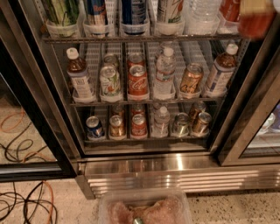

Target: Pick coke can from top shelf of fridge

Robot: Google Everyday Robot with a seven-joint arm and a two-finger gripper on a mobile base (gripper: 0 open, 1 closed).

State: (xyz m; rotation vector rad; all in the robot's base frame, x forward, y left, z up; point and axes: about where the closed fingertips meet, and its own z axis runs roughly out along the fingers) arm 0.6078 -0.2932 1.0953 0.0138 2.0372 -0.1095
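Observation:
The fridge (144, 166) stands open in front of me. The highest shelf in view (144, 38) is a wire rack with clear holders along its front. It holds a green-white can, blue cans (133, 11), a white can, a water bottle and, at the right end, a red container (229, 8) cut off by the frame; no script shows on it. A red coke can (138, 81) stands on the middle rack and another (138, 125) on the lowest one. A blurred tan-and-red shape (258, 17) in the top right corner seems to be my gripper holding a red can, close to the camera.
The middle rack holds tea bottles (78, 74), a water bottle (165, 70) and a gold-orange can (191, 78). Black door frames flank the opening. Cables (22, 192) lie on the floor at left. A clear plastic tub (144, 210) sits at the bottom edge.

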